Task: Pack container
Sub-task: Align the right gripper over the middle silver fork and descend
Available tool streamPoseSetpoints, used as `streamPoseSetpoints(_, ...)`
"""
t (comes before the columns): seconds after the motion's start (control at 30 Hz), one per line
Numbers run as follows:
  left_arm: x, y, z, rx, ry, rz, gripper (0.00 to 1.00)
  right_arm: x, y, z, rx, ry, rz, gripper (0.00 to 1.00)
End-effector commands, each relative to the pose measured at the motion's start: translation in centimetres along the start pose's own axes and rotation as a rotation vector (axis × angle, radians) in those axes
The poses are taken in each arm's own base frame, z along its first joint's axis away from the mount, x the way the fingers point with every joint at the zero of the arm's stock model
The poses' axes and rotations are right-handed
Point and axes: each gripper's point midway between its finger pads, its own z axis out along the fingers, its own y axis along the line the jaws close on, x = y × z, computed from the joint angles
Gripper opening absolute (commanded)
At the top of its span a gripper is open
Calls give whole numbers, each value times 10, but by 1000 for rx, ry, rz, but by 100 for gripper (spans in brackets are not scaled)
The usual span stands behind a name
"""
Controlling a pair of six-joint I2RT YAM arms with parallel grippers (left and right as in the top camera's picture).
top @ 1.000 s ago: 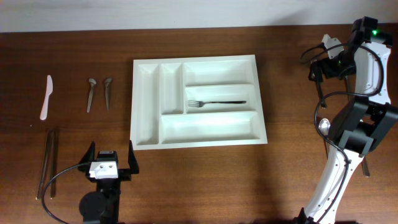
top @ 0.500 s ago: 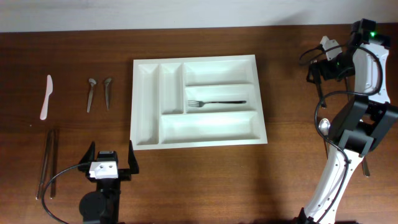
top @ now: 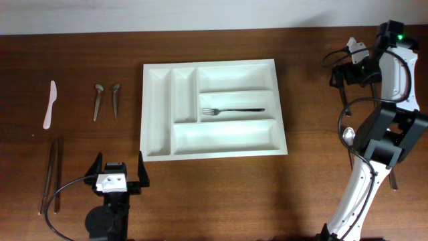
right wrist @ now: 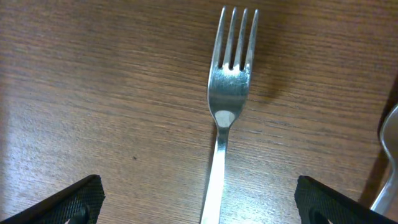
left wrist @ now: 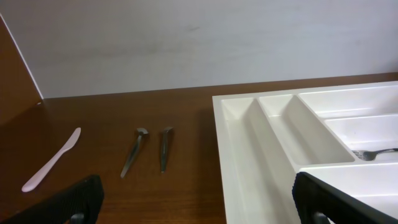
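The white tray lies flat at the middle of the surface, seen from overhead. It has two narrow slots on its 9 o'clock side and three long ones stacked on its 3 o'clock side. One fork lies in the middle long slot, tines toward 9 o'clock. The other slots that show are bare.

The left tool hangs at about 7 o'clock from the tray, just off its near corner, with its jaws spread wide and nothing between them. Its camera looks over the tray's narrow slots.

At 9 o'clock from the tray lie two short metal pieces side by side, and farther out a white plastic knife. Two thin metal rods lie together at 8 o'clock, near the surface's edge.

The right tool is at about 2 o'clock from the tray, well apart from it, jaws released and wide. A second fork lies on the wood between its fingers, untouched, tines pointing away from the camera. A spoon lies at 3 o'clock from the tray, partly hidden by the right arm.
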Motion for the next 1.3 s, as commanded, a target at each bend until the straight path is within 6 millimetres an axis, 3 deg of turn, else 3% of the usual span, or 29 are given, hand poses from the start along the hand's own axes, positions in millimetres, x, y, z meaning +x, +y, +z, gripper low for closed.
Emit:
streamPoseSetpoints(0.0, 2, 1, 0, -5, 4, -10, 99, -1, 3, 4, -8, 1, 32, 99)
streamPoseSetpoints(0.47, 2, 1, 0, -5, 4, -10, 99, 17, -16, 4, 107, 92, -17, 99)
streamPoseSetpoints(0.93, 2, 1, 0, -5, 4, -10, 99, 22, -4, 25, 86, 110, 42, 99)
streamPoseSetpoints(1.27, 2, 1, 0, -5, 4, -10, 99, 18, -14, 25, 133, 97, 34, 100)
